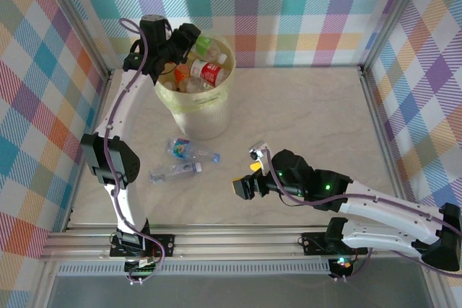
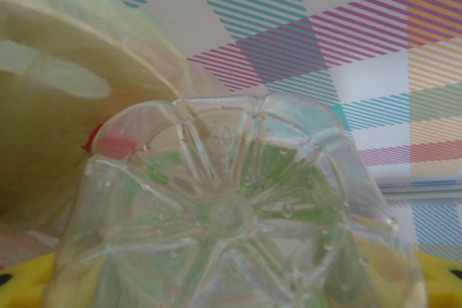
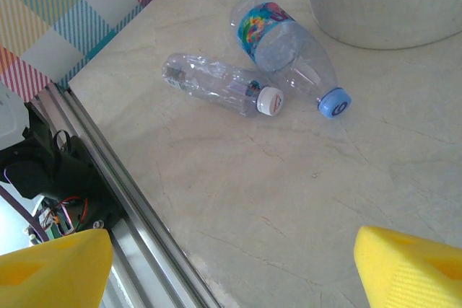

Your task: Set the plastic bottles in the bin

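Left end effector (image 1: 192, 38) | clear star-ribbed bottle (image 2: 227, 214) | round pale-yellow bin (image 1: 207, 117)

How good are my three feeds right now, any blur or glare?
Left wrist: a bottle base right at the lens, soft, bin behind it blurred. Right wrist: white-capped bottle and blue-capped bottle sharp, yellow fingertips out of focus. Top external: even light, faint shadows, no strong glare.
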Robot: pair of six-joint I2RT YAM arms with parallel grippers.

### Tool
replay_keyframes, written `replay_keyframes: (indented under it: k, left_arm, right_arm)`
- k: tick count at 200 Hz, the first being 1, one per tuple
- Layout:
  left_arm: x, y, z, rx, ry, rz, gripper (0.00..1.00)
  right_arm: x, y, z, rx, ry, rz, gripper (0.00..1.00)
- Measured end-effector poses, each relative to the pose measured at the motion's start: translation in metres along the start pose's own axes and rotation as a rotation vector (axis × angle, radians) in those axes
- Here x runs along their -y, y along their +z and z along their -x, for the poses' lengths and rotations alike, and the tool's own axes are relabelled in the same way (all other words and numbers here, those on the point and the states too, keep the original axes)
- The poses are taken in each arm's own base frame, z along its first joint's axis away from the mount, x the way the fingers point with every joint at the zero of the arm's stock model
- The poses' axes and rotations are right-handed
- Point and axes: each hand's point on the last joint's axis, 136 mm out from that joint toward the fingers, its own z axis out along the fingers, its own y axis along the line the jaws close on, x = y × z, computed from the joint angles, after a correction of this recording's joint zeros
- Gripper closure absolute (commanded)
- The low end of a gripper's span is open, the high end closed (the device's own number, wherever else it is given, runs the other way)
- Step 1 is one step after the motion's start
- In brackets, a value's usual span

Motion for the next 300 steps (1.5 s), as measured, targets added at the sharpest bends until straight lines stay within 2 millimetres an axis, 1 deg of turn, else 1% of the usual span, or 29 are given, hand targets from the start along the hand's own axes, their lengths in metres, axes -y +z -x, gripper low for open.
replay_keyframes:
  k: [15, 25, 39, 52, 79, 100, 118, 130, 138, 159, 172, 182, 203, 222, 242, 260, 268, 300]
  left_arm:
    - [0.001, 0.001, 0.001, 0.002, 0.006, -0.003, 0.32]
    - [0.002, -0.001, 0.001, 0.000, 0.008, -0.001, 0.29]
    - [0.003, -0.003, 0.002, -0.001, 0.017, 0.003, 0.28]
    - [0.004, -0.005, 0.002, -0.004, 0.026, 0.010, 0.24]
    - [0.011, -0.012, 0.004, -0.002, 0.061, 0.009, 0.22]
    - [0.006, -0.016, 0.005, -0.004, 0.091, 0.036, 0.20]
    - [-0.002, -0.023, 0.008, -0.008, 0.125, 0.070, 0.18]
    - [-0.002, -0.035, 0.010, -0.007, 0.164, 0.083, 0.16]
    - [0.002, -0.045, 0.011, -0.004, 0.194, 0.083, 0.15]
    - [0.020, -0.084, 0.006, 0.010, 0.293, 0.047, 0.06]
    - [0.033, -0.114, -0.005, 0.005, 0.357, 0.003, 0.01]
    - [0.042, -0.137, -0.016, -0.002, 0.409, -0.037, 0.00]
    - [0.046, -0.177, -0.041, -0.028, 0.479, -0.097, 0.00]
    - [0.033, -0.201, -0.065, -0.063, 0.517, -0.111, 0.00]
    - [0.010, -0.218, -0.089, -0.104, 0.533, -0.096, 0.00]
    - [-0.018, -0.234, -0.109, -0.132, 0.534, -0.053, 0.00]
    - [-0.034, -0.242, -0.117, -0.137, 0.530, -0.016, 0.00]
    - [-0.093, -0.274, -0.138, -0.116, 0.495, 0.149, 0.00]
  right_arm:
    - [0.001, 0.000, -0.001, -0.004, 0.005, -0.002, 0.13]
    - [0.001, 0.000, -0.001, -0.004, 0.008, -0.002, 0.13]
    - [0.001, 0.000, -0.001, -0.003, 0.011, -0.002, 0.13]
    - [0.001, 0.000, -0.001, -0.003, 0.011, -0.003, 0.13]
    - [0.002, 0.000, -0.001, -0.003, 0.010, -0.010, 0.13]
    - [0.002, 0.000, -0.002, -0.005, 0.010, -0.012, 0.13]
    - [0.003, 0.003, -0.004, -0.015, 0.009, -0.017, 0.13]
    - [0.005, 0.006, -0.006, -0.025, 0.004, -0.027, 0.13]
    - [0.006, 0.007, -0.007, -0.031, -0.001, -0.033, 0.13]
    - [0.009, 0.012, -0.010, -0.049, -0.024, -0.050, 0.13]
    - [0.010, 0.015, -0.011, -0.060, -0.044, -0.056, 0.13]
    - [0.010, 0.018, -0.011, -0.071, -0.062, -0.060, 0.13]
    - [0.007, 0.025, -0.009, -0.098, -0.104, -0.059, 0.15]
    - [-0.001, 0.034, -0.006, -0.129, -0.151, -0.036, 0.15]
    - [-0.010, 0.047, -0.004, -0.177, -0.208, -0.005, 0.15]
    - [-0.016, 0.063, -0.003, -0.221, -0.259, 0.016, 0.15]
    - [-0.017, 0.071, -0.005, -0.244, -0.278, 0.023, 0.15]
    - [-0.018, 0.109, -0.016, -0.342, -0.349, 0.045, 0.15]
